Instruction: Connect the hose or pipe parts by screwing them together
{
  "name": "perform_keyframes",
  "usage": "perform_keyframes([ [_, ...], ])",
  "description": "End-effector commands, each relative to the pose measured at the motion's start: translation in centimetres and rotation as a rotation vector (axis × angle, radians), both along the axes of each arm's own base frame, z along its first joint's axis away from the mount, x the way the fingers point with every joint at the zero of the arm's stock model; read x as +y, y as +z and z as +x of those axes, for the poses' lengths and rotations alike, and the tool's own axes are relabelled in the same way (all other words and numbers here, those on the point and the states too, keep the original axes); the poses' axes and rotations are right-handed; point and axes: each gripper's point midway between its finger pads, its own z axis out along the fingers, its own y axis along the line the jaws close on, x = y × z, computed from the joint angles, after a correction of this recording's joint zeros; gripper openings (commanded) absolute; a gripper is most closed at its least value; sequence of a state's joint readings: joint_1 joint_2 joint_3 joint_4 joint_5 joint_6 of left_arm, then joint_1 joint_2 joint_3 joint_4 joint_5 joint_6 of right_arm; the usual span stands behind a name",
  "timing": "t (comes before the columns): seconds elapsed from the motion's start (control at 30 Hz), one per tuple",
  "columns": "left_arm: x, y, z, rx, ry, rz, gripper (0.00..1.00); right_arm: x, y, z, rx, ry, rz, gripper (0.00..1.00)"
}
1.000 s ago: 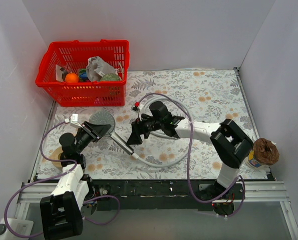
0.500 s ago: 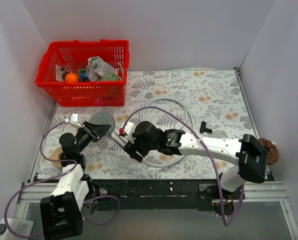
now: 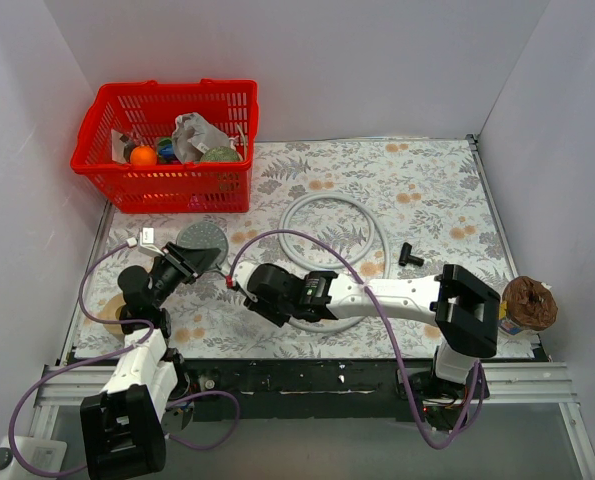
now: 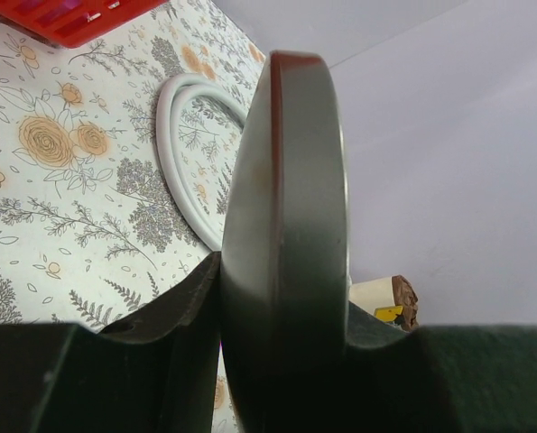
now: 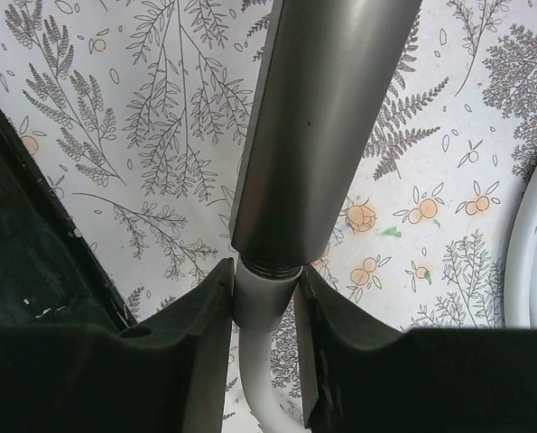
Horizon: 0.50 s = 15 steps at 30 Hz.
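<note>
The grey shower head [image 3: 202, 239] is held flat, and my left gripper [image 3: 189, 262] is shut on its round face. From the left wrist, the disc [image 4: 286, 225] fills the gap between both fingers. The metallic handle [image 5: 322, 126] runs down to the hose's white end nut [image 5: 266, 296], which meets the handle's threaded end. My right gripper [image 5: 265, 280] is closed on that nut, with a finger pressing each side. In the top view the right gripper [image 3: 249, 292] covers the joint. The whitish hose [image 3: 367, 225] loops on the mat behind it.
A red basket [image 3: 167, 185] with several items stands at the back left. A small black fitting [image 3: 410, 254] lies to the right of the hose loop. A brown-topped container [image 3: 529, 303] sits at the right edge. Purple cables [image 3: 372, 300] trail over both arms.
My right arm has swung nearer, bringing its gripper down onto the handle's end. Its jaws have closed from wide onto the hose nut. The left gripper and shower head have not moved.
</note>
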State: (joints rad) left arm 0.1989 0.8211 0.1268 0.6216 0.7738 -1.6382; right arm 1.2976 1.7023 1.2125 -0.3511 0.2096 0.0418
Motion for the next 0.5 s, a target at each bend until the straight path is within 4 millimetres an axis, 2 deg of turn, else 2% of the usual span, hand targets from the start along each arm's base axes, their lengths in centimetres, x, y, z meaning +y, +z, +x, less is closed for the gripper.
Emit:
perform_keyframes([
  [0.0, -0.7, 1.3, -0.6, -0.041, -0.049, -0.004, 0.0, 2.3, 2.7, 1.9, -0.07, -0.056, 0.093, 0.33],
  [0.1, -0.7, 1.2, -0.6, -0.038, -0.049, -0.006, 0.0, 2.6, 2.9, 2.1, -0.06, -0.064, 0.128, 0.18],
  [0.17, -0.7, 1.3, -0.6, -0.042, -0.051, -0.006, 0.0, 3.1, 3.2, 2.0, -0.042, -0.055, 0.161, 0.02],
  [0.2, -0.8, 1.4, -0.6, -0.044, -0.054, -0.007, 0.0, 3.0, 2.9, 2.0, -0.035, -0.058, 0.167, 0.01],
  [0.27, -0.8, 1.3, -0.7, -0.041, -0.059, -0.009, 0.0, 3.9, 3.8, 1.5, -0.012, -0.018, 0.242, 0.01],
  [0.3, -0.9, 1.4, -0.7, -0.046, -0.062, -0.009, 0.0, 3.7, 3.4, 1.5, 0.002, -0.005, 0.25, 0.01],
  [0.37, -1.0, 1.5, -0.8, -0.043, -0.071, -0.017, 0.0, 4.7, 4.8, 0.8, 0.036, 0.053, 0.338, 0.01],
  [0.4, -1.0, 1.5, -0.9, -0.045, -0.074, -0.018, 0.0, 4.4, 4.5, 1.1, 0.049, 0.057, 0.353, 0.01],
  [0.47, -1.1, 1.6, -1.0, -0.043, -0.08, -0.023, 0.0, 5.5, 7.0, 0.3, 0.08, 0.138, 0.487, 0.01],
])
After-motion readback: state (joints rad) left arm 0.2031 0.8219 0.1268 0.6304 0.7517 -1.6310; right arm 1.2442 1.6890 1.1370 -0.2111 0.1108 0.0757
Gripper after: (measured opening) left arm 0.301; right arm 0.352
